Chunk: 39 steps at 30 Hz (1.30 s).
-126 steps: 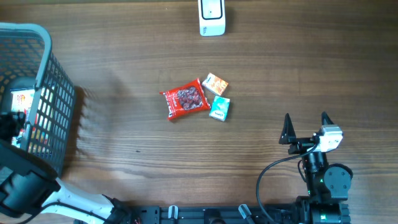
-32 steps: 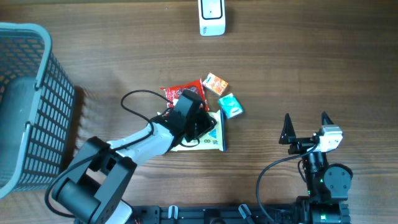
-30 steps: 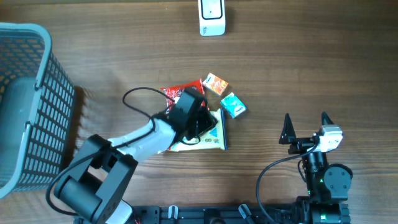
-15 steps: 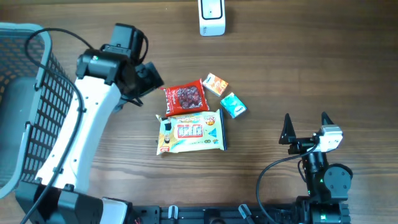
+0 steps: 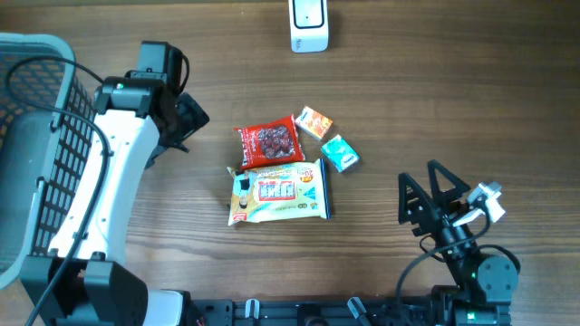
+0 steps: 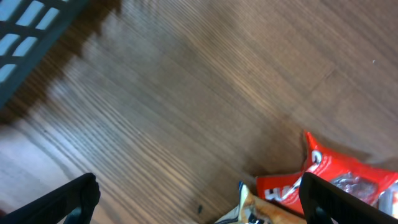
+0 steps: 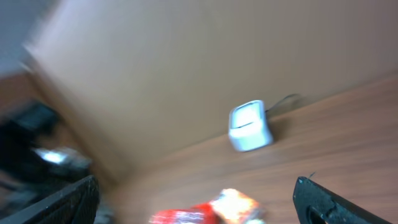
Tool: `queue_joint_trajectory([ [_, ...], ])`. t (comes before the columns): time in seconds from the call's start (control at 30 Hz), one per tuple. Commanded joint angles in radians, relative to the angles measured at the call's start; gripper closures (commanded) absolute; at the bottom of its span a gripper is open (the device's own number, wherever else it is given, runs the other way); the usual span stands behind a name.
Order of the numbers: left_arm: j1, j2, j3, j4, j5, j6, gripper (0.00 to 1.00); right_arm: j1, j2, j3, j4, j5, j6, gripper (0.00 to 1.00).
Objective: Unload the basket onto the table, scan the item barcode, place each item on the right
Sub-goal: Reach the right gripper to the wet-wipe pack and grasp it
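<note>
Where the goods are laid: four packets are grouped near the middle of the table (image 5: 453, 91), and none of them is gripped.
Pale snack packet (image 5: 276, 192): it is laid flat, printed face up, at the near side of the group. Its far edge is met by the red packet (image 5: 270, 142). No barcode can be made out on it.
Orange box (image 5: 314, 121): it is set just right of the red packet's far corner.
Teal box (image 5: 340, 153): it is set tilted, just beside the far right corner of the Pale snack packet.
Scanner (image 5: 308, 24): it is stood at the far edge of the table, well apart from the group. It is seen blurred in the right wrist view.
Left gripper (image 5: 188, 133): it is held above bare wood, left of the red packet. Its jaws are spread wide and nothing is grasped.
Right gripper (image 5: 415, 172): it is raised near the robot's right base, well apart from the group. Its jaws are spread wide and nothing is grasped.
Basket (image 5: 54, 45): it is stood at the left edge of the table and is partly covered by the left arm.
</note>
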Motion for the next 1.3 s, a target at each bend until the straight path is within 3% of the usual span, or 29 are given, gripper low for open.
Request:
queue_joint_trajectory([
  [0.0,0.015,0.041,-0.006,0.038,0.041,-0.016,0.0,0.002,-0.004,0.004,0.209,-0.146,0.182,0.0],
  [0.03,0.012,0.049,-0.006,0.043,0.045,-0.016,0.0,0.002,-0.002,0.024,0.217,-0.146,0.175,0.0],
  [0.1,0.01,0.068,-0.006,0.057,0.088,-0.017,0.0,0.002,0.08,0.178,0.072,-0.189,0.027,0.0],
  [0.23,0.01,0.069,-0.006,0.058,0.088,-0.017,0.0,0.002,0.509,0.658,-0.393,-0.444,-0.36,0.0],
  [0.3,0.01,0.069,-0.006,0.063,0.089,-0.017,0.0,0.008,0.713,0.902,-0.724,-0.568,-0.573,0.0],
  [0.37,0.011,0.071,-0.006,0.063,0.111,-0.016,0.0,0.066,0.894,1.11,-1.049,-0.435,-0.732,0.0],
  [0.4,0.012,0.079,-0.006,0.059,0.13,-0.016,0.0,0.136,0.981,1.168,-1.135,-0.346,-0.734,0.0],
  [0.53,0.012,0.133,-0.007,0.086,0.204,-0.017,0.0,0.49,1.23,1.171,-1.052,-0.377,-0.723,0.0],
  [0.6,0.023,0.161,-0.007,0.098,0.204,-0.017,0.0,0.628,1.363,1.171,-0.904,-0.377,-0.55,0.0],
  [0.63,0.028,0.178,-0.007,0.097,0.204,-0.017,0.0,0.694,1.48,1.171,-0.836,-0.345,-0.345,0.0],
  [0.73,0.028,0.191,-0.007,0.092,0.205,0.002,0.01,0.781,1.596,1.171,-0.801,-0.171,-0.341,0.0],
  [0.9,0.028,0.199,-0.022,0.104,0.207,0.035,0.0,0.89,1.638,1.171,-0.808,0.185,-0.248,0.0],
  [1.0,0.043,0.2,-0.022,0.153,0.203,0.013,0.0,0.993,1.638,1.171,-0.784,0.529,-0.31,0.0],
  [1.13,0.105,0.201,-0.022,0.166,0.203,0.002,0.0,1.102,1.667,1.171,-0.635,0.551,-0.301,0.0],
  [1.27,0.117,0.202,-0.022,0.166,0.203,0.002,0.0,1.118,1.757,1.171,-0.567,0.559,-0.32,0.0],
])
